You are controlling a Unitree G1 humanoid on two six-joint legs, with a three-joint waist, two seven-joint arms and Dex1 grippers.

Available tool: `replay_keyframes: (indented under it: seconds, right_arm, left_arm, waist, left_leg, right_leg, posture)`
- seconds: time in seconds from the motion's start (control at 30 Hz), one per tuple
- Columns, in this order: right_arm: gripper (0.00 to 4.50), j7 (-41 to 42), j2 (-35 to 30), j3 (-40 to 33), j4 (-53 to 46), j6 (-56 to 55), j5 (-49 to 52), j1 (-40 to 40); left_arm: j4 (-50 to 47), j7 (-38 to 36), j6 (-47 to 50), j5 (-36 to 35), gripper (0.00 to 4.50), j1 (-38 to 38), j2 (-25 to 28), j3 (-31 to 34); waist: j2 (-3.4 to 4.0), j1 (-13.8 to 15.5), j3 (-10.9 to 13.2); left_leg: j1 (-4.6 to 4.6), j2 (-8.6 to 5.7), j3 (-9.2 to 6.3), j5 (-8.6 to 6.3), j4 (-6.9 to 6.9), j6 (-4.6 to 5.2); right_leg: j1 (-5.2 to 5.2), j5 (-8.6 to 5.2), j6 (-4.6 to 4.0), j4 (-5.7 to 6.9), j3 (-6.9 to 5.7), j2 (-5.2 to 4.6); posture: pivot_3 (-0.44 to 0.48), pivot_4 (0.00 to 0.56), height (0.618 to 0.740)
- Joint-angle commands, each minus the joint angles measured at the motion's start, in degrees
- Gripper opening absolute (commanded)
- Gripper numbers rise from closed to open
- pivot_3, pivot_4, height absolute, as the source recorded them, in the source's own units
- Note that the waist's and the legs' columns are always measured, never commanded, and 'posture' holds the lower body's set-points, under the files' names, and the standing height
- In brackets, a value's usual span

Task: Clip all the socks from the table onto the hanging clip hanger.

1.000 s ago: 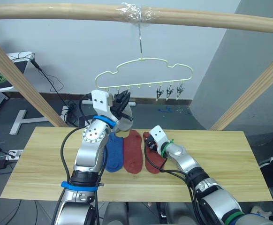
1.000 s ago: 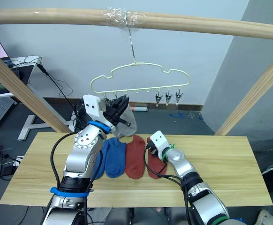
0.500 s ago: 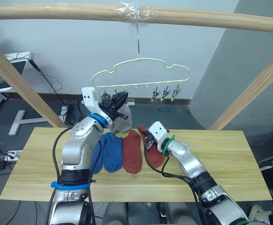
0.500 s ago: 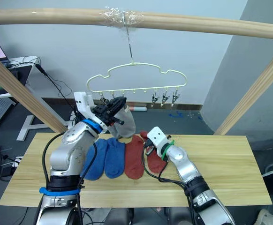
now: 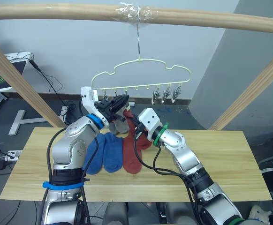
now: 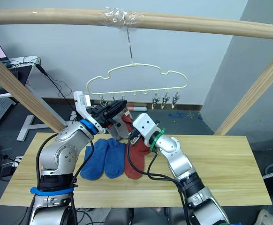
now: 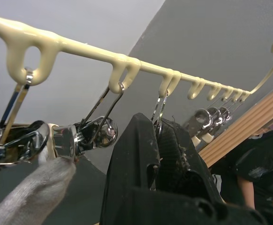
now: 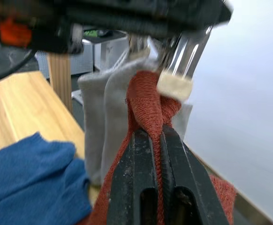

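Observation:
The pale-yellow clip hanger (image 5: pixel 141 70) hangs from the wooden pole. My left gripper (image 5: pixel 121 103) is up at its row of clips, its black fingers (image 7: pixel 136 154) shut on a silver clip (image 7: pixel 159 110). Two light grey socks (image 5: pixel 121 125) hang from clips beside it. My right gripper (image 5: pixel 139 125) is shut on a rust-red sock (image 8: pixel 148 103) and holds its top edge right under the clip; the rest of the sock (image 5: pixel 142 137) trails down toward the table (image 5: pixel 221 159). Two blue socks (image 5: pixel 103 154) and another rust-red sock (image 5: pixel 132 159) lie flat on the table.
Three free clips (image 5: pixel 167 91) hang on the hanger's right side. The round pole frame (image 5: pixel 56 11) crosses overhead, with slanted legs at both sides. A person (image 7: pixel 251 173) stands beyond the frame. Cables and a white desk base (image 5: pixel 24 119) lie on the floor behind.
My right gripper has lifted the rust-red sock off the table up to the clip at my left gripper. The left gripper has stayed at the clips, its arm shifting a little left.

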Motion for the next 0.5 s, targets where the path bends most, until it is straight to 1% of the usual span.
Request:
replay_keyframes:
  seconds: [0.03, 0.3, 0.4, 0.47, 0.5]
  right_arm:
    - [0.00, -0.23, 0.65, -0.93, -1.10, -1.01, 1.07, -1.39]
    - [0.00, -0.31, 1.35, -1.22, -1.22, -1.16, 1.57, -2.67]
    - [0.00, -0.28, 1.36, -1.22, -1.10, -1.15, 1.57, -3.00]
    - [0.00, -0.30, 1.25, -1.28, -0.69, -1.39, 1.45, -3.22]
    - [0.00, -0.32, 1.20, -1.29, -0.57, -1.46, 1.37, -3.30]
  left_arm:
    - [-1.95, -0.82, -0.47, -0.46, 0.05, 0.02, 0.47, -0.39]
    - [-1.87, -1.05, -1.36, 1.08, 0.05, 0.93, 0.58, -1.73]
    - [-1.42, -1.30, -1.58, 0.66, 0.05, 1.13, 0.55, -1.23]
    - [-1.18, -1.35, -1.59, 0.18, 0.75, 1.24, 0.55, -0.80]
    - [-1.24, -1.62, -1.72, 0.06, 0.96, 1.35, 0.70, -0.77]
  waist:
    - [0.00, 0.00, 0.00]
    - [0.00, 0.00, 0.00]
    - [-0.01, -0.01, 0.00]
    - [-0.01, -0.03, 0.00]
    - [-0.01, -0.03, 0.00]
  left_leg:
    - [0.00, 0.00, 0.00, 0.00, 0.00, 0.00]
    - [0.00, 0.00, 0.00, 0.00, 0.00, 0.00]
    - [0.00, 0.00, 0.00, 0.00, 0.00, 0.00]
    - [0.00, 0.00, 0.01, 0.00, 0.00, 0.00]
    - [0.00, 0.00, 0.01, 0.00, 0.00, 0.00]
  right_leg:
    - [0.00, 0.00, 0.00, 0.00, 0.00, 0.00]
    - [0.00, 0.00, 0.00, 0.01, 0.00, 0.00]
    - [0.00, 0.00, 0.00, 0.01, 0.00, 0.00]
    - [-0.01, 0.00, 0.00, 0.00, 0.00, 0.00]
    - [-0.01, 0.00, 0.00, 0.00, 0.01, 0.00]
  posture:
    - [-0.007, 0.168, 0.694]
    - [-0.007, 0.163, 0.694]
    - [-0.014, 0.159, 0.694]
    - [-0.025, 0.158, 0.694]
    - [-0.025, 0.158, 0.694]
